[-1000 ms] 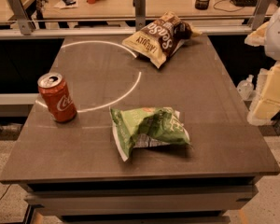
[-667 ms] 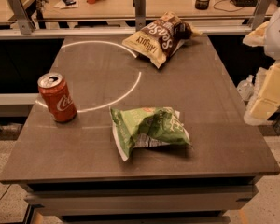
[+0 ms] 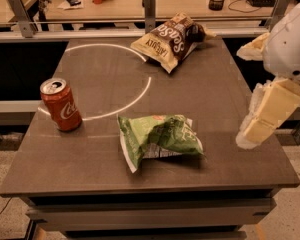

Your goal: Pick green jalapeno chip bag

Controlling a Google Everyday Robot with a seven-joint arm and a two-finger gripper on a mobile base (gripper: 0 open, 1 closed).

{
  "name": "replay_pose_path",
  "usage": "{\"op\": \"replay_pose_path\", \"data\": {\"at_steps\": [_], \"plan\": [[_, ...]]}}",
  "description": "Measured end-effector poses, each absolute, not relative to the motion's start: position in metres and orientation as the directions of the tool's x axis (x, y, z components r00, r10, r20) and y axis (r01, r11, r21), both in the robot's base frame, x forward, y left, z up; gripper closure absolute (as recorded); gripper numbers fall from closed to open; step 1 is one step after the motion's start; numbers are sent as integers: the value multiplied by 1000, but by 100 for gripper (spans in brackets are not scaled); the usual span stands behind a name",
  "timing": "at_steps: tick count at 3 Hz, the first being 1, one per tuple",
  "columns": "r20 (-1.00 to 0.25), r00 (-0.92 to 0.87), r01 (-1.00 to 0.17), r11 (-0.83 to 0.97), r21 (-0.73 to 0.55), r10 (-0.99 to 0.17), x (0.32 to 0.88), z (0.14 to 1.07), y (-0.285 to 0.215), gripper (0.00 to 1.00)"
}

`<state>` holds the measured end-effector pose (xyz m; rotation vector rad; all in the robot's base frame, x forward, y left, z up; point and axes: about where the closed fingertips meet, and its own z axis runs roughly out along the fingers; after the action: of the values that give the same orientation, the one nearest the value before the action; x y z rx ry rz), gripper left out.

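The green jalapeno chip bag lies crumpled and flat on the dark grey table, near its front edge and a little right of the middle. It is light green with darker patches and white edges. My gripper, cream-coloured under a white wrist, hangs over the table's right edge. It is to the right of the bag, above the table surface, and apart from the bag. Nothing is in it.
A red soda can stands upright at the left. A cream-and-brown chip bag lies at the back. A white circle is drawn on the tabletop. A metal rail and a desk with clutter lie behind the table.
My gripper has moved a little to the left, in over the table's right edge. The bags and the can have not moved.
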<state>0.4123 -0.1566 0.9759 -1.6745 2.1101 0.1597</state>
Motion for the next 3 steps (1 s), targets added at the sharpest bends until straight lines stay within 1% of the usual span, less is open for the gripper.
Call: {"op": "replay_pose_path", "data": {"at_steps": [1,3], "plan": [[-414,-137,-954,233,-190,-900,400,962,-123,0],[-403,-99,-957,199,-212,-910,399,927,-64,0]]}}
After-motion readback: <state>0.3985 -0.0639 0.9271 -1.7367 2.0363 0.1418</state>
